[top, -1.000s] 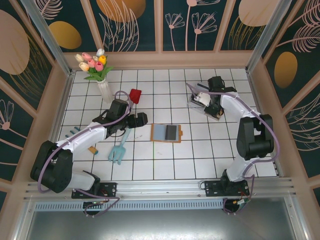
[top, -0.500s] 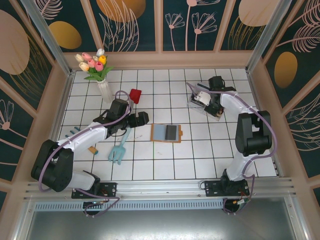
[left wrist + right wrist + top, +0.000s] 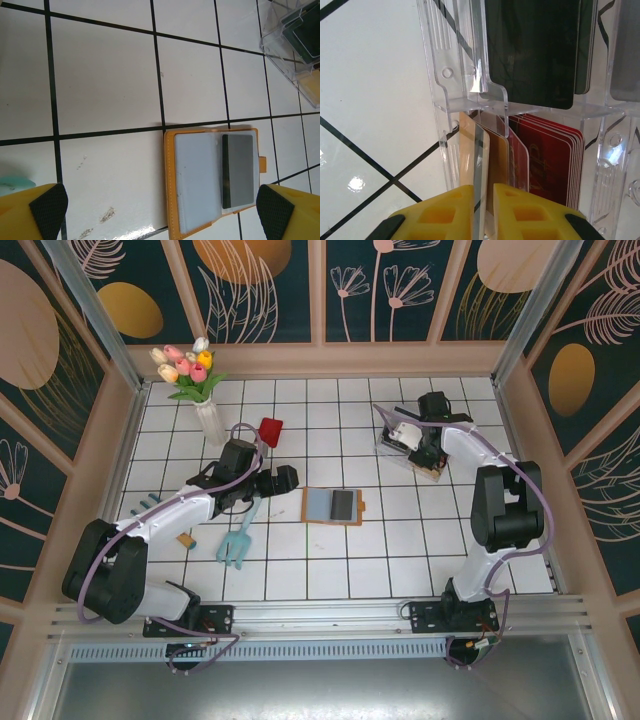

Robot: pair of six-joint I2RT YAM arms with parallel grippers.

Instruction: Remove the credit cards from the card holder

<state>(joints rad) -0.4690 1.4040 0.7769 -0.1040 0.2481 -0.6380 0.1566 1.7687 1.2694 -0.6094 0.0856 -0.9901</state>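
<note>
Left gripper (image 3: 161, 212): jaws are being held wide apart and nothing is being gripped. Its black pads (image 3: 48, 206) are being seen at both lower corners of the wrist view. Between the jaws, nearer the right-hand pad, the holder (image 3: 170, 190) is lying open and flat on the tiled table (image 3: 100, 85), not being touched. One card is being kept in its pockets: a dark grey card, just beside an empty pale blue pocket. Ahead of the jaws and well apart, a corner of the clear tray (image 3: 287, 60) is being shown.

Right gripper (image 3: 482, 205): yellow fingers (image 3: 445, 212) are being kept only a narrow slot apart, with a thin card (image 3: 481, 160) standing on edge in that slot. Whether it is being pinched or is loose cannot be told. The thin card is reaching ahead of the jaws into a tray compartment, beside red cards (image 3: 550, 155). Past them, in the next compartment, a black card (image 3: 535, 50) is lying.

From above, the holder is being seen between the two arms, just ahead of the left jaws and well apart from the right ones, which are being held at the tray.
</note>
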